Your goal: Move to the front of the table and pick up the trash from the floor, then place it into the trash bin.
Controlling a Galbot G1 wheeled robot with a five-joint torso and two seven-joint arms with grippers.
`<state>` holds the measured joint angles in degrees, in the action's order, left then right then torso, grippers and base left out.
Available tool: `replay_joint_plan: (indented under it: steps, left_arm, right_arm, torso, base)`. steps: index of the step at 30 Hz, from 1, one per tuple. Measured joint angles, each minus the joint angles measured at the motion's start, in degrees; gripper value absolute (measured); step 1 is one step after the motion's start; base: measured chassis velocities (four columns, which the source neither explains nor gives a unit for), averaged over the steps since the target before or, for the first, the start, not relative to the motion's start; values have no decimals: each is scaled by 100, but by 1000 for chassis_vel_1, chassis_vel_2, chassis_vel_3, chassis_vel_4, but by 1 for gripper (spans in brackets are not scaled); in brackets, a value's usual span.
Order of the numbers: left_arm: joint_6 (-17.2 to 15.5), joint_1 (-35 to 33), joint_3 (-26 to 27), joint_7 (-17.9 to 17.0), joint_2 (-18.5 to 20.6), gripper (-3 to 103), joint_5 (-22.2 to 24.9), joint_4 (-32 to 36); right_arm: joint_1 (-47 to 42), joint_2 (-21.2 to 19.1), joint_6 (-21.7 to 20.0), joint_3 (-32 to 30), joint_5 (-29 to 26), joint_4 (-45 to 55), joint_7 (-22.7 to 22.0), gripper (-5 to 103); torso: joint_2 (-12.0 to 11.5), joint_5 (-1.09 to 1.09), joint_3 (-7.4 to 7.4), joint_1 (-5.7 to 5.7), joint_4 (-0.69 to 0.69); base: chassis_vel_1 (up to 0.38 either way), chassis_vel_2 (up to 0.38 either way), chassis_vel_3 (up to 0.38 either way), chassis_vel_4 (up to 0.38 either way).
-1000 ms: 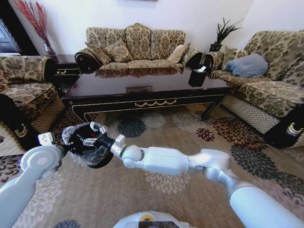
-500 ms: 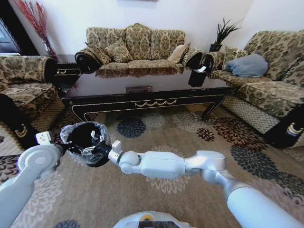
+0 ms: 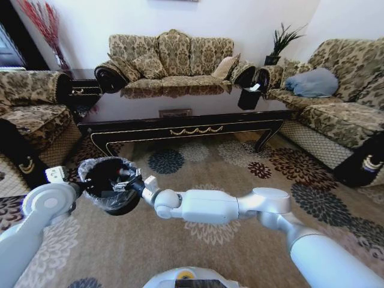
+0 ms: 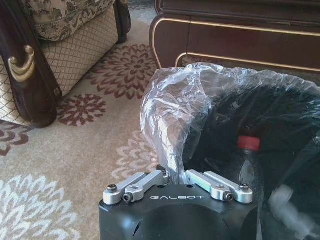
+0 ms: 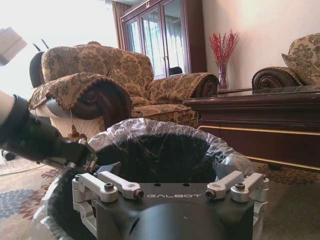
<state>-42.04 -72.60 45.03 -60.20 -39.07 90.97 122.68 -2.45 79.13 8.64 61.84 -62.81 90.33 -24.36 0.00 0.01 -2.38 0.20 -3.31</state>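
The round black plastic trash bin (image 3: pixel 114 201) wears a crinkly clear plastic liner; the long dark wooden table (image 3: pixel 180 129) shines glossy; the patterned carpet (image 3: pixel 198 162) looks matt.

I see patterned carpet (image 3: pixel 198 240) covering the floor, beige with big floral medallions. The trash bin (image 3: pixel 111 186) is held above it by my left gripper, toward my left, upright, black with a clear crinkled bag liner. The table (image 3: pixel 186 123) stands on the carpet behind the bin, well apart from it, long side facing me, gold scroll trim along the apron. On its glossy top: a small black tissue box (image 3: pixel 249 98) near the right end. Sofas sit on the carpet around the table.
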Motion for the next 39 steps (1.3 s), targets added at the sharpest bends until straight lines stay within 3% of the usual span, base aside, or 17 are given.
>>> replay_joint_plan:
  steps: [11,19,26,31,33,39]
  left_arm:
    - [16,-98,14,26,-118,1,-63,-28]
    - [16,-228,34,1,-329,1,-82,26]
    - [60,-624,45,-179,-1007,1,-307,92]
    - [84,-1014,137,-336,-1407,1,-569,222]
    - [177,-1208,242,-401,-1612,1,-750,261]
    - [351,-1333,357,-470,-1959,1,-1002,58]
  right_arm:
    - [182,217,497,-399,-263,222,558,100]
    - [432,130,486,-901,-465,468,570,100]
    - [284,-223,213,-1458,-498,-79,102,100]
    - [30,-411,9,-1911,-154,-427,-413,100]
    - [-263,-544,-115,-2270,258,-555,-704,100]
    - [-800,-771,-186,-2787,472,-550,-864,100]
  torso:
    - [0,-2,0,0,2]
    - [0,-1,0,0,1]
    - [0,1,-1,0,0]
    - [0,0,-1,0,2]
    - [0,1,0,-1,2]
    - [0,2,-1,-1,-1]
  base:
    - [0,0,0,0]
    - [0,0,0,0]
    - [0,0,0,0]
    - [0,0,0,0]
    - [0,0,0,0]
    - [0,0,0,0]
